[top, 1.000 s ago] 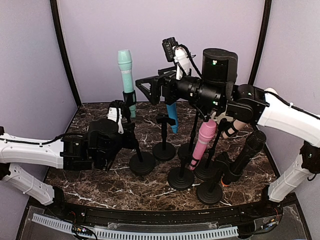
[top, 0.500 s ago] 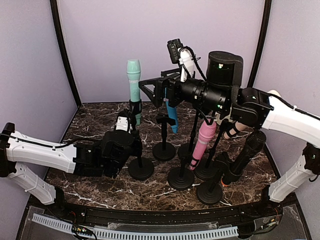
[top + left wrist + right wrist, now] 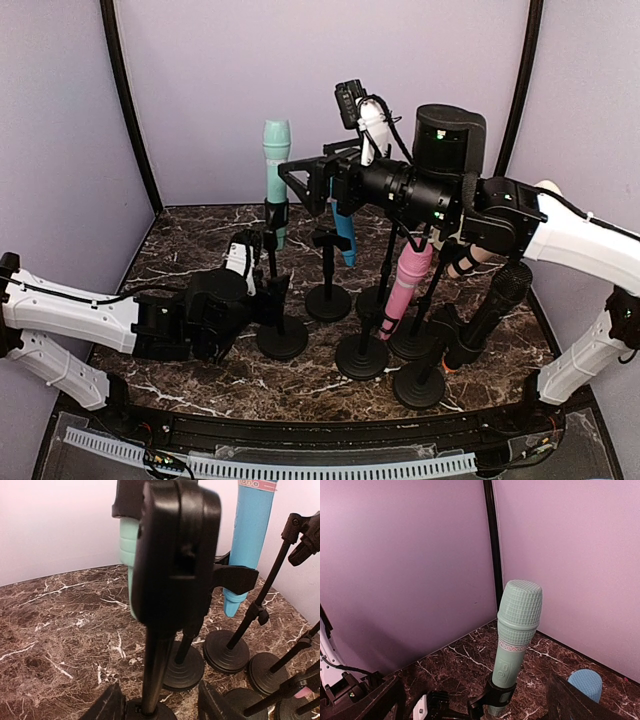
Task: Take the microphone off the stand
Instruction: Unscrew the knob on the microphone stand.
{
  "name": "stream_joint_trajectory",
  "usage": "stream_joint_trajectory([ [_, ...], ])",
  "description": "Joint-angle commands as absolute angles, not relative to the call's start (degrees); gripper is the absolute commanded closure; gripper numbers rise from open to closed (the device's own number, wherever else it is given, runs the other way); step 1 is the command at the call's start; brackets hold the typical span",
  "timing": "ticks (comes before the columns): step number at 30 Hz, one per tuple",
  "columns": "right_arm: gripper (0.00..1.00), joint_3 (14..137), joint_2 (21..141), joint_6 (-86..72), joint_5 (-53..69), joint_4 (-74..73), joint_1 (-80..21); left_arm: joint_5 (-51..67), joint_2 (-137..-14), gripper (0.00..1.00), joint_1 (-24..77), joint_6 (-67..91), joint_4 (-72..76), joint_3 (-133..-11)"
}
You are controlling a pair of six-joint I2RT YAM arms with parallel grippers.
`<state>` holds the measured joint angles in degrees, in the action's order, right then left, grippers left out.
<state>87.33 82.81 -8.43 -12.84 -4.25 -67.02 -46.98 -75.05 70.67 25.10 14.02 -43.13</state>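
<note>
A teal microphone (image 3: 276, 170) stands upright in the black clip of a stand (image 3: 283, 338) at centre-left. In the right wrist view the microphone (image 3: 516, 630) rises between the open fingers of my right gripper (image 3: 474, 692), which has nothing in it. From above, that gripper (image 3: 292, 178) hovers just right of the microphone's upper body. Low down, my left gripper (image 3: 270, 295) is at the stand's pole. Its fingers are open on either side of the pole (image 3: 151, 675), with gaps showing around my left gripper (image 3: 160, 706). The clip (image 3: 175, 555) holds the lower part of the teal body (image 3: 128, 545).
Several more stands crowd the right: a blue microphone (image 3: 343, 235), a pink one (image 3: 408, 285), a black one (image 3: 495, 310), with the blue one's stand (image 3: 328, 300) beside the teal one's base. Purple walls close in the back and sides.
The teal microphone and its stand have shifted right. My left gripper, shut on the pole before, has now opened. The right arm moved slightly right, then held still.
</note>
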Motion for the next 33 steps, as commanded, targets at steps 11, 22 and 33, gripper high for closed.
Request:
stream_joint_trajectory([
  [11,0.01,90.18,81.06,-8.73,-13.89,-4.28,-67.50,-21.70,-61.71,0.16,68.50,17.52,-0.35,-46.77],
  [22,0.02,90.02,78.59,-9.08,-13.81,-5.66,-67.48,0.87,-51.80,0.18,53.84,24.19,-7.62,-42.76],
  [33,0.02,90.97,79.81,-8.81,-11.61,-6.17,-67.58,7.42,-54.90,0.38,43.08,38.86,2.21,-36.97],
])
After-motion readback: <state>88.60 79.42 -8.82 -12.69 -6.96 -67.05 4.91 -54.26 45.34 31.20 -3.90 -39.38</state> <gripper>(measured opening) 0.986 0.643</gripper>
